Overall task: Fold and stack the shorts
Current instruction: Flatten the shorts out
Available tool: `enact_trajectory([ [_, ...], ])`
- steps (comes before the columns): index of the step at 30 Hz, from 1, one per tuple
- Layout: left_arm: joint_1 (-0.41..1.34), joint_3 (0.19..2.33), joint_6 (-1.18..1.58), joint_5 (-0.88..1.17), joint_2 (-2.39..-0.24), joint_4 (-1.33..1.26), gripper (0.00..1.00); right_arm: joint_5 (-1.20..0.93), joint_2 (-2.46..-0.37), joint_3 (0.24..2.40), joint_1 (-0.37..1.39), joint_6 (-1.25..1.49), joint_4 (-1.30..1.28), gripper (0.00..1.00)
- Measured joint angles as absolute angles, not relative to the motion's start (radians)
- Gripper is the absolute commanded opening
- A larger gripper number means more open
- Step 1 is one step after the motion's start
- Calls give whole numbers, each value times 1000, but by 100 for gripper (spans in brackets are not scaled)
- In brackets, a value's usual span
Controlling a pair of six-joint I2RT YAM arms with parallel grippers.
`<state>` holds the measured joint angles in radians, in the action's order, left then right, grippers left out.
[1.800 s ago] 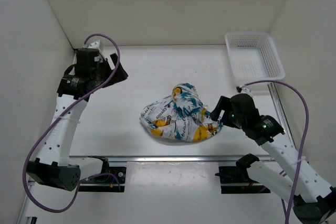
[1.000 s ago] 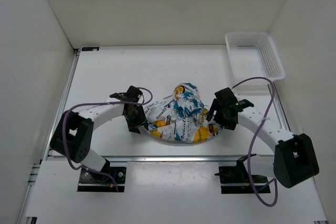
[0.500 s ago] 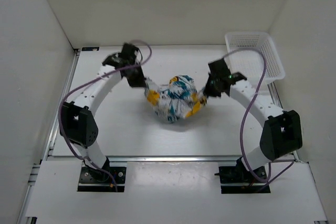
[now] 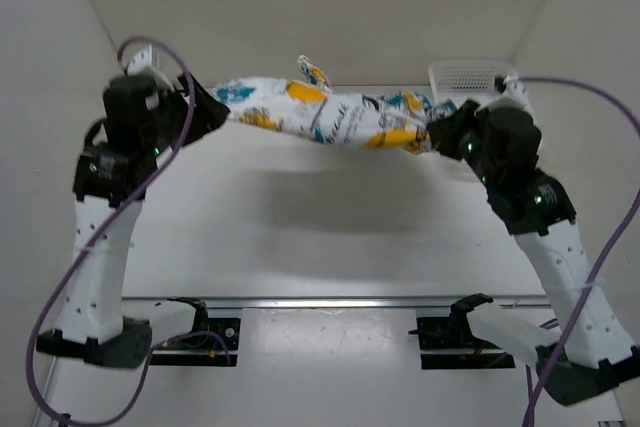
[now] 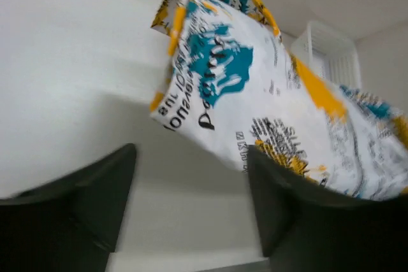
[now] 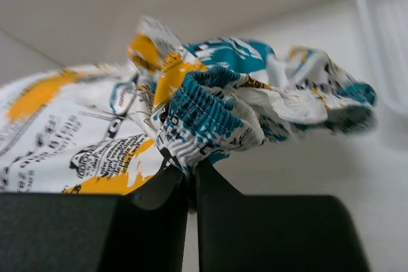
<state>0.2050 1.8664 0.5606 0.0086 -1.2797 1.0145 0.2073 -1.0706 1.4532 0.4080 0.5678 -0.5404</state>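
Observation:
The shorts [image 4: 330,119] hang high above the table as a stretched, twisted band of white cloth printed in teal, yellow and black. My right gripper [image 4: 440,135] is at their right end. In the right wrist view it [image 6: 191,167] is shut on a bunched fold of the shorts [image 6: 210,106]. My left gripper [image 4: 215,109] is at their left end. In the left wrist view it [image 5: 191,151] stands open with bare table between its fingers. There the shorts [image 5: 255,87] spread beyond and over the right finger [image 5: 287,208], blurred.
A white mesh basket [image 4: 465,75] stands at the table's back right corner, just behind the right gripper, and shows also in the wrist views [image 5: 331,55] [image 6: 382,30]. White walls close in the left, back and right sides. Purple cables loop off both arms.
Both arms have lifted the shorts off the table, carried them back and pulled apart, stretching the bundle into a long band. The left jaws, closed on the cloth before, now stand apart.

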Motion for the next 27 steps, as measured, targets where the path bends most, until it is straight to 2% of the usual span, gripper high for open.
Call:
enact_trajectory([
  [1,205,1734,570,9,-1206,992,100,213,-1011,1359,411,579,-542,28],
  [2,203,1589,585,10,-1131,960,100,218,-959,1248,416,594,-540,36],
  [3,199,1458,601,12,-1074,960,100,221,-912,1130,425,611,-537,58],
  [4,195,1345,617,15,-1044,966,100,215,-876,1021,439,633,-551,64],
  [5,190,1248,631,22,-1039,967,90,211,-854,916,453,654,-568,69],
  [8,185,1062,673,43,-1110,964,70,208,-826,709,478,726,-673,69],
  [9,185,1026,684,46,-1143,964,59,215,-807,673,480,753,-718,64],
  [11,185,996,701,46,-1186,965,56,241,-741,649,480,806,-794,58],
  [12,185,996,705,46,-1202,959,56,257,-705,650,479,830,-811,51],
  [15,188,1025,713,46,-1261,934,75,289,-634,659,477,893,-830,42],
  [16,192,1046,715,46,-1299,920,84,294,-629,661,476,910,-833,42],
  [17,198,1071,714,45,-1346,910,87,292,-631,662,473,929,-835,42],
  [18,208,1113,713,46,-1411,902,89,288,-643,662,473,952,-837,42],
  [20,227,1198,708,54,-1549,878,93,259,-665,655,472,988,-831,48],
  [23,248,1340,692,68,-1752,843,96,204,-684,614,472,1043,-796,65],
  [27,260,1513,671,95,-1972,815,96,145,-675,558,466,1096,-782,70],
])
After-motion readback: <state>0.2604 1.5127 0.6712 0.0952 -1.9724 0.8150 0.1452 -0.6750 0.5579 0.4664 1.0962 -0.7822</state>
